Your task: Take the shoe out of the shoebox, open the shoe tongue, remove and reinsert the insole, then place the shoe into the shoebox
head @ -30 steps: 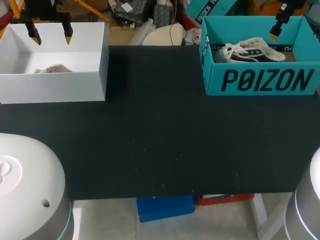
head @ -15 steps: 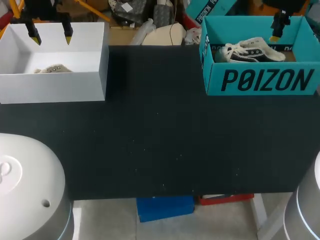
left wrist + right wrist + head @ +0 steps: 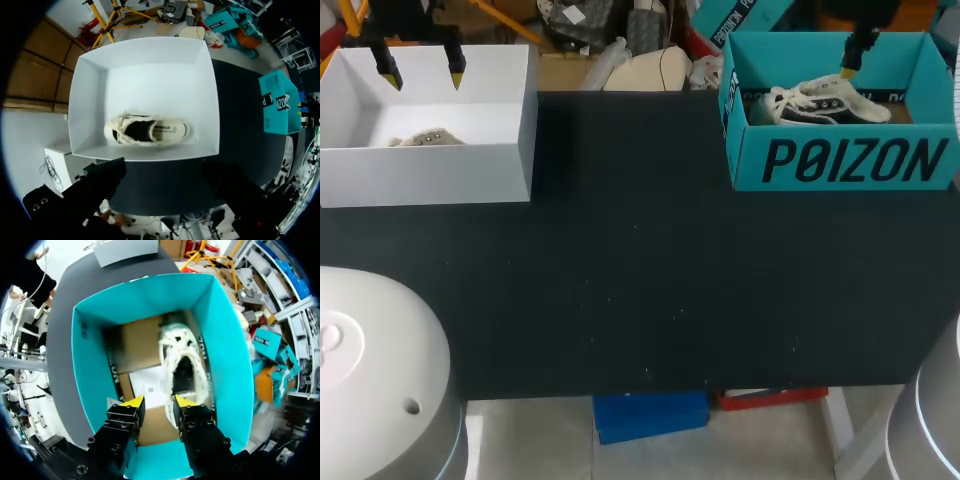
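The teal shoebox [image 3: 850, 160] sits at the upper right of the frame, at the far edge of the desk [image 3: 640, 280]. The shoe [image 3: 820, 102] lies inside it, close to one long wall. The right claw [image 3: 159, 402] hovers over the box, its fingers narrowly apart and holding nothing, with the shoe's opening just ahead. At the upper left, the left claw [image 3: 424, 77] is spread wide and empty above the near side of the white box [image 3: 430, 175], which holds another shoe [image 3: 147, 131]. The boxes stand well apart.

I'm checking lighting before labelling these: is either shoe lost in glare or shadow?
Head view: the cream shoe washes into the bright white shoebox. Left wrist view: it is evenly lit. Right wrist view: the laced sneaker is clear, only its opening shadowed.
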Tool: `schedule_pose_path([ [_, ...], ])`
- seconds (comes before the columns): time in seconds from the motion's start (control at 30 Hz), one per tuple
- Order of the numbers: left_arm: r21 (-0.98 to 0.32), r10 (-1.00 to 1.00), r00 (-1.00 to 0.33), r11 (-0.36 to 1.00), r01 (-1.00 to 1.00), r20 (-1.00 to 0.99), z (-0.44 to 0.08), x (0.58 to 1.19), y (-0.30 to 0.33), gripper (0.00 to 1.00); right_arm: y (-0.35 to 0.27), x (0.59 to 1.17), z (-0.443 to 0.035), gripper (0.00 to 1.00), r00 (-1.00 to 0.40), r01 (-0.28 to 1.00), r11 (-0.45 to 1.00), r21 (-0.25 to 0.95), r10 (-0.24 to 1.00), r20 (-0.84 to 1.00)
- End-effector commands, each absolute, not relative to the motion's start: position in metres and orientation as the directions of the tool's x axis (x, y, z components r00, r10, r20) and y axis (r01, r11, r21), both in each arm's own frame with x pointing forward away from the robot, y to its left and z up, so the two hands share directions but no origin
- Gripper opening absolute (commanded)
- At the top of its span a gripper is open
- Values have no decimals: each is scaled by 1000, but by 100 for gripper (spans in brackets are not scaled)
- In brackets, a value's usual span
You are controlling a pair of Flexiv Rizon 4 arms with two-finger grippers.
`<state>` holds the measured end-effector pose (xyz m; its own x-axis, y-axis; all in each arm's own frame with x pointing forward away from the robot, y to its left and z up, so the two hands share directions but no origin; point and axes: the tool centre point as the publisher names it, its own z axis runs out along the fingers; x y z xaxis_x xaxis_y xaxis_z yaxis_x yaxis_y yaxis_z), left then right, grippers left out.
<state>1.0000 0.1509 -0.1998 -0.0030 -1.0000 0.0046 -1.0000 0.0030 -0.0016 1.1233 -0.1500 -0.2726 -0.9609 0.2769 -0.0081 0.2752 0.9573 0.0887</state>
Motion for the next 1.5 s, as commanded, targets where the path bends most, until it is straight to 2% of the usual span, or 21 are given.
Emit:
schedule_pose_path([
  [0.03, 0, -1000, -2, 2, -1000, 3, -200, 1000, 151, 100, -146, 1137, -291, 24, -958, 282, 955, 92, 276, 74],
  [0.37, 0, -1000, -2, 2, -1000, 3, -200, 1000, 151, 100, -143, 1133, -323, 25, -942, 328, 940, 93, 319, 105],
  [0.6, 0, -1000, -2, 2, -1000, 3, -200, 1000, 151, 100, -147, 1130, -332, 21, -937, 341, 936, 89, 331, 111],
  [0.73, 0, -1000, -2, 2, -1000, 3, -200, 1000, 151, 100, -151, 1127, -339, 23, -931, 359, 929, 94, 349, 111],
  [1.07, 0, -1000, -2, 2, -1000, 3, -200, 1000, 151, 100, -157, 1133, -348, 22, -931, 359, 930, 82, 352, 97],
  [1.27, 0, -1000, -2, 2, -1000, 3, -200, 1000, 151, 100, -162, 1140, -359, 26, -938, 344, 938, 52, 341, 60],
  [1.5, 0, -1000, -2, 2, -1000, 3, -200, 1000, 151, 100, -161, 1145, -372, 23, -943, 331, 943, 13, 331, 38],
])
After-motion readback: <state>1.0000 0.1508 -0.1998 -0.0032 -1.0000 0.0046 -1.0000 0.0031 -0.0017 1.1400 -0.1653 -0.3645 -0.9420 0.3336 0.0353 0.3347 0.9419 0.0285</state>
